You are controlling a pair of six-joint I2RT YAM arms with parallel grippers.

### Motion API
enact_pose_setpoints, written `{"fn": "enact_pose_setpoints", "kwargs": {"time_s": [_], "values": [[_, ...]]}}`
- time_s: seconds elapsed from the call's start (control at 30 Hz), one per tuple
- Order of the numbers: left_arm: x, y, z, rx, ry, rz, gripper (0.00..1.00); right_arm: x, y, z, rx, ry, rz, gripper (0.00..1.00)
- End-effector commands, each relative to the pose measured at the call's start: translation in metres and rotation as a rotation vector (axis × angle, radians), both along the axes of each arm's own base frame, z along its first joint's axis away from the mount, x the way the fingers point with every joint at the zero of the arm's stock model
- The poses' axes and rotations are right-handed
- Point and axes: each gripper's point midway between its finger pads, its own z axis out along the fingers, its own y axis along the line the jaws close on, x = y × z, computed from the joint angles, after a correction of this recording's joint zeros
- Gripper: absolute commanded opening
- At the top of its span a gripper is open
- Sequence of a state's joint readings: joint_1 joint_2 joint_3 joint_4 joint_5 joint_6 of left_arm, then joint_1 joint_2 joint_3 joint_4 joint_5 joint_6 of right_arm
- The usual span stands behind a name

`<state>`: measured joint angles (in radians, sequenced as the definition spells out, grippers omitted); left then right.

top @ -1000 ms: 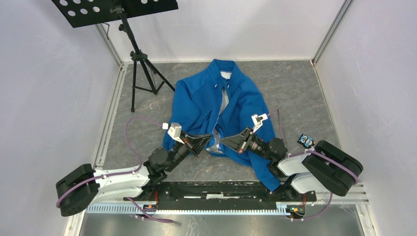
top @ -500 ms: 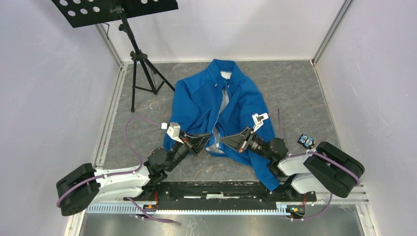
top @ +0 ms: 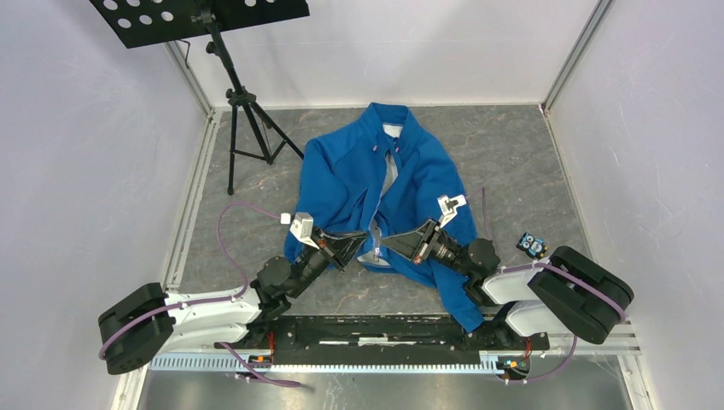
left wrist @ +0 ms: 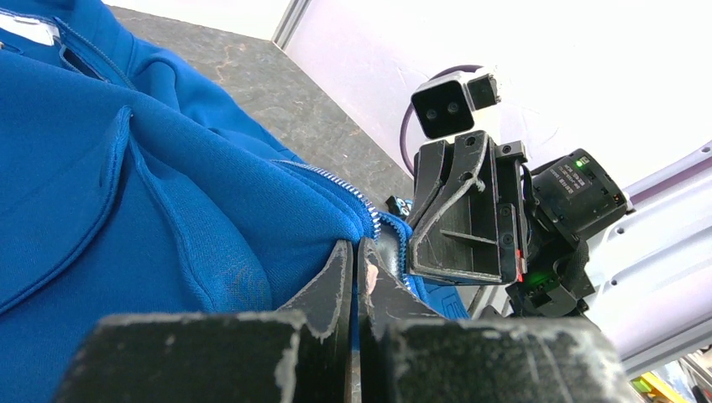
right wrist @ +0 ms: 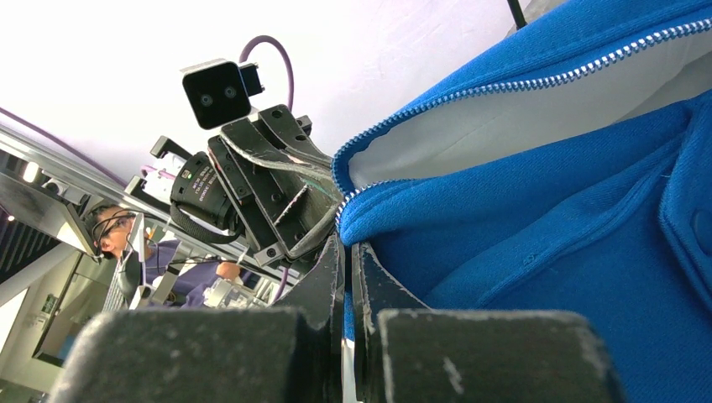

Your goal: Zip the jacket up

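left gripper (top: 365, 247) and right gripper (top: 385, 244) both clamp the jacket (top: 341, 184) hem, tips nearly touching; zipper (right wrist: 537, 82) runs away toward the collar (top: 386, 115)

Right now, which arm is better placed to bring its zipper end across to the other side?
Probably the right, narrowly. The right gripper is shut on the jacket hem directly under its zipper teeth; the left gripper pinches beside its teeth.
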<state>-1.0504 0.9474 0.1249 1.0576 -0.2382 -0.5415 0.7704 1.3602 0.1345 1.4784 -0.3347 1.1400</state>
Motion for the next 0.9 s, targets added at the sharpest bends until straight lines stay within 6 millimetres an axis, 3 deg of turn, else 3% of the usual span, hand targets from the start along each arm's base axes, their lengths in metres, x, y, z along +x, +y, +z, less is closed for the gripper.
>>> {"fn": "enact_pose_setpoints", "kwargs": {"time_s": [0.0, 0.87], "values": [[-0.003, 0.001, 0.053, -0.17, -0.059, -0.015, 0.02, -0.03, -0.03, 0.116, 0.375, -0.369, -0.001, 0.0], [-0.012, 0.0, 0.055, -0.219, -0.045, -0.068, 0.02, -0.015, -0.023, 0.127, 0.398, -0.384, -0.038, 0.0]]}}
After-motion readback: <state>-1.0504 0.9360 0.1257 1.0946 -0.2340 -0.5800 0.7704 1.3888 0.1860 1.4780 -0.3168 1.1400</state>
